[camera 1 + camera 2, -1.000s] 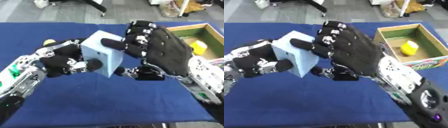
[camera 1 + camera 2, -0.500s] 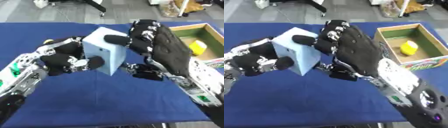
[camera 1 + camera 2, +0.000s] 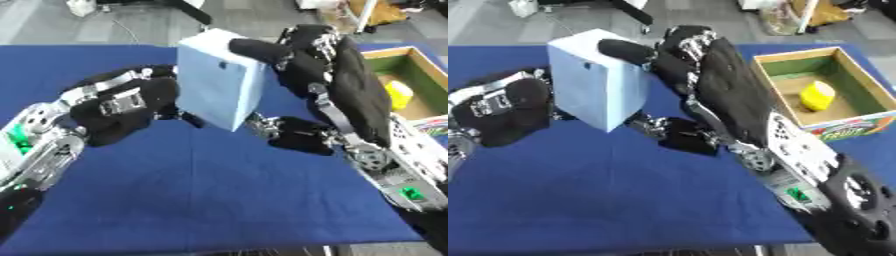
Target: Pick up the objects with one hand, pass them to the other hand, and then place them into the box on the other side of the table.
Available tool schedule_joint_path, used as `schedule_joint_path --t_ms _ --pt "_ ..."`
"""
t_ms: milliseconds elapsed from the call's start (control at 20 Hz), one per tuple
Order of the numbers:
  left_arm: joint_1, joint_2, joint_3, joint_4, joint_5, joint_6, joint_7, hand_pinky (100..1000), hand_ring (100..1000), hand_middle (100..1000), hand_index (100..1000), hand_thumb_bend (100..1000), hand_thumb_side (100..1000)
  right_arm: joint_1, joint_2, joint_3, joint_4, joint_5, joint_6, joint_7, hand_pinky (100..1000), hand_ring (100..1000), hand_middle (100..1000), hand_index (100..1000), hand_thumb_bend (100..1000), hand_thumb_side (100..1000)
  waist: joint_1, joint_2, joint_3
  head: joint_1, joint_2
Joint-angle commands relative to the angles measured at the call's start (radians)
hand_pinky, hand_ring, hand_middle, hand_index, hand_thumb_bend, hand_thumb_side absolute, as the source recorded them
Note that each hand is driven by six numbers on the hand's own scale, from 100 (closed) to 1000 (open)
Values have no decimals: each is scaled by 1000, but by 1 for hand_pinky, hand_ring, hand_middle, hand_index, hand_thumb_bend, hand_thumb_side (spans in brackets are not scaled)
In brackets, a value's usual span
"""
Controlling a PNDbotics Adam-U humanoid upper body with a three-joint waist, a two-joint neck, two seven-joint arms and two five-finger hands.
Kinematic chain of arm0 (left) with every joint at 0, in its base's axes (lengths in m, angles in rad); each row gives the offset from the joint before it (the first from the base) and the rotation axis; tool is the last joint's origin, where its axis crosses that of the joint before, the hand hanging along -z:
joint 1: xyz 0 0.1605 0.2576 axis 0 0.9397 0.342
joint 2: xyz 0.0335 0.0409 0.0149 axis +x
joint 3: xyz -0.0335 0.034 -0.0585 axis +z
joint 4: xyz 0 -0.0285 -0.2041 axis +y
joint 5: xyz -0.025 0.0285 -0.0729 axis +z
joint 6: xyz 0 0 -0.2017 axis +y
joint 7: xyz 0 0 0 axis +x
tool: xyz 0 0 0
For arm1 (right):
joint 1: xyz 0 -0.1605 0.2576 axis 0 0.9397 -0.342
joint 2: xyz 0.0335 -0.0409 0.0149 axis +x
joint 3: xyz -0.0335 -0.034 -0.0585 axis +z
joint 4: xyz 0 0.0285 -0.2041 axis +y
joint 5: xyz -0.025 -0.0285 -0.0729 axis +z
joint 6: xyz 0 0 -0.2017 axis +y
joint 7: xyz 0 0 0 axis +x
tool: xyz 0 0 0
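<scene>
Right hand (image 3: 719, 95), black and large, wrapped over top and right face of pale blue box (image 3: 219, 80), fingers (image 3: 262, 49) hooked over upper edge, thumb pressing near lower right corner. Left hand (image 3: 122, 107) curled against left face of same box, thumb lifted off box. Pale blue box raised clear of counter (image 3: 219, 200), tilted, gripped by right hand, left hand letting go, near middle of scene. Blue cloth spread across counter. Open cardboard box (image 3: 794, 57) with green inner walls sitting at right edge of counter, well apart from held box. 1 small yellow object (image 3: 817, 95) lying inside that cardboard box, near its centre.
</scene>
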Motion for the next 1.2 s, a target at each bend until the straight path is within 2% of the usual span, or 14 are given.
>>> schedule_joint_path --t_ms 50,250,450,550,700,850,1000,1050,1100,1200 --pt "4 50 61 -13 -61 -43 5 781 753 756 809 660 589 -5 -43 -21 -14 -68 15 1 424 262 100 390 158 100 -3 -9 -2 -1 -2" --pt "42 93 144 -8 -109 -101 56 779 750 752 807 655 602 28 -104 -59 -14 -185 54 -6 446 256 100 376 114 100 -5 -9 -2 -4 -2" --pt "96 127 226 -14 -124 -151 126 769 733 730 793 636 604 87 -198 -140 -14 -298 112 -44 452 253 100 373 100 100 -5 -7 2 -26 -2" --pt "128 133 258 -20 -132 -165 162 758 717 711 781 614 595 122 -248 -196 -14 -322 161 -78 458 258 100 379 100 100 -4 -7 4 -42 -2" --pt "183 115 299 -24 -146 -178 222 750 705 696 764 571 591 191 -311 -279 -14 -356 264 -132 477 260 100 379 100 100 -4 -5 9 -69 -2" --pt "233 71 334 -25 -153 -197 268 741 690 678 749 547 580 255 -347 -332 0 -452 390 -122 529 264 100 378 100 157 -5 -3 14 -97 -2" --pt "279 28 367 -25 -172 -218 302 738 684 671 743 529 576 254 -353 -365 138 -544 440 -82 577 293 113 402 100 197 -4 -3 21 -119 -2" --pt "292 15 376 -25 -179 -223 312 737 684 671 742 526 575 244 -350 -373 205 -555 444 -65 586 299 111 406 100 100 -4 -4 23 -125 -2" --pt "303 3 385 -25 -186 -230 320 738 684 669 742 525 573 231 -346 -377 274 -556 442 -50 597 308 120 414 100 212 -3 -4 25 -132 -2" --pt "322 -17 400 -25 -199 -245 333 738 683 665 736 518 573 201 -332 -379 403 -553 427 -3 638 342 149 451 100 257 -1 -5 30 -145 -2"
